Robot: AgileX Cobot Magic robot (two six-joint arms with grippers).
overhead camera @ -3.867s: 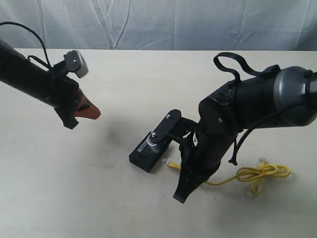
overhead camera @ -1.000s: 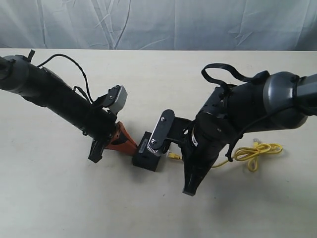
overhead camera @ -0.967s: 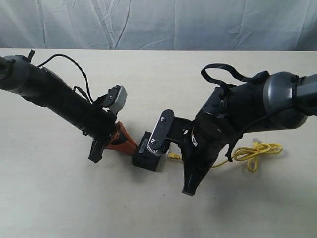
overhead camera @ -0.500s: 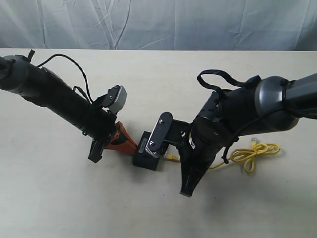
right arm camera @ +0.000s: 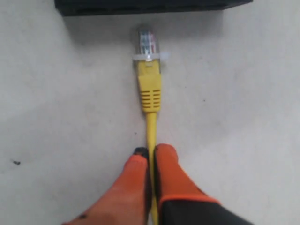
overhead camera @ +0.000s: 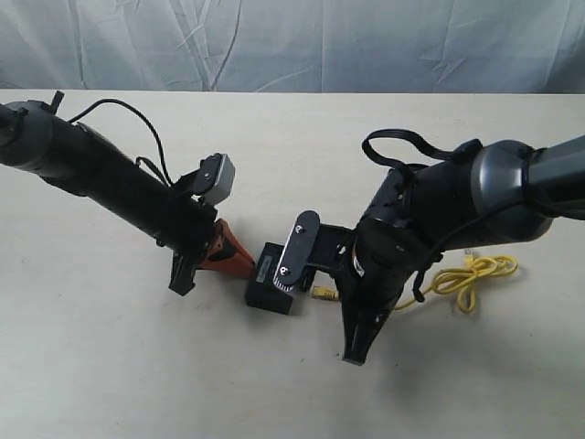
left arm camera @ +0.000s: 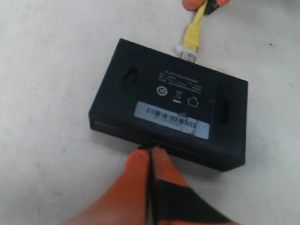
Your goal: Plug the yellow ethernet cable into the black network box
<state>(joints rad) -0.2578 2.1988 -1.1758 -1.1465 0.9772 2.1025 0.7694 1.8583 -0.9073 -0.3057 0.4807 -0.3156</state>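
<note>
The black network box (left arm camera: 171, 103) lies flat with its white label up; in the exterior view the box (overhead camera: 271, 284) sits between the two arms. My left gripper (left arm camera: 150, 151) is shut and empty, its orange tips (overhead camera: 239, 265) pressed against the box's near side. My right gripper (right arm camera: 150, 152) is shut on the yellow ethernet cable (right arm camera: 150, 126), a short way behind the plug. The clear plug (right arm camera: 146, 42) points at the box's side (right arm camera: 150, 5) with a small gap between them. The cable's looped bundle (overhead camera: 475, 274) lies to the right.
The right arm (overhead camera: 411, 229) covers its own fingers in the exterior view, with a black strap loop (overhead camera: 402, 146) above it. A cream tabletop (overhead camera: 292, 393) spreads around, backed by a grey-white curtain (overhead camera: 292, 41).
The left arm came in from the far left and set its shut tips against the box. In the last second the right arm shifted slightly with the cable, and the bundle slid a little.
</note>
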